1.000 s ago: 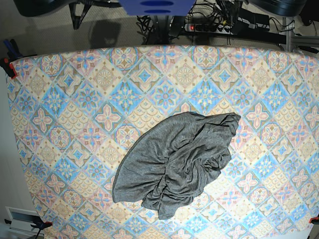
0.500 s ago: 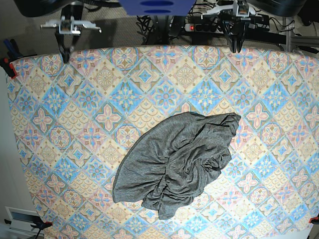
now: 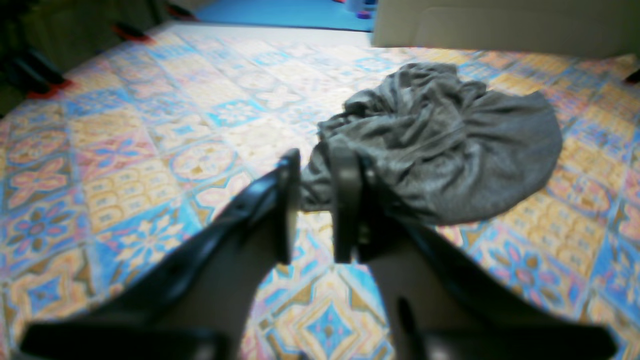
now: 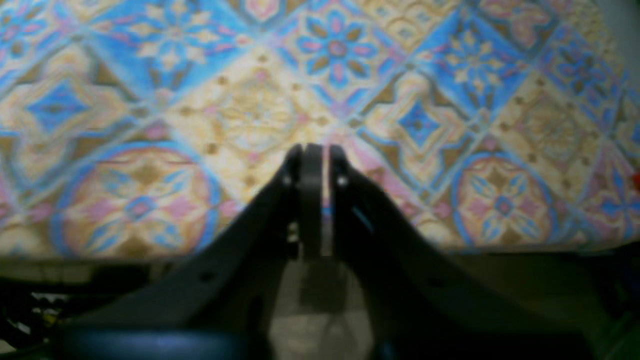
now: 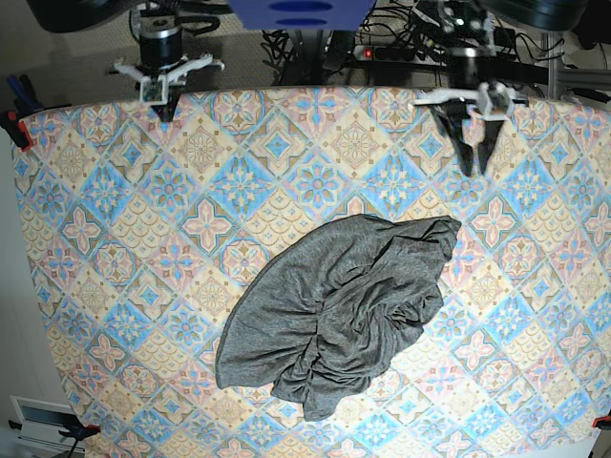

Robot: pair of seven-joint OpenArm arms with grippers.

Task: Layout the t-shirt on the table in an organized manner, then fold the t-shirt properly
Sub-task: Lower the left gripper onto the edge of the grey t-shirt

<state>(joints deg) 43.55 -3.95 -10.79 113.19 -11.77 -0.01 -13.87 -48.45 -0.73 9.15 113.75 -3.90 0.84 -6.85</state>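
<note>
T-shirt (image 5: 340, 310) crumpled mid-table (image 5: 115, 248), power strip (image 5: 396, 52) behind.

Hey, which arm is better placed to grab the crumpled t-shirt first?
The left arm, probably. Its end effector is already out over the table, jaws slightly apart, pointing at the t-shirt. The right end effector sits at the table's far edge, jaws nearly shut, with no shirt in its wrist view.
</note>
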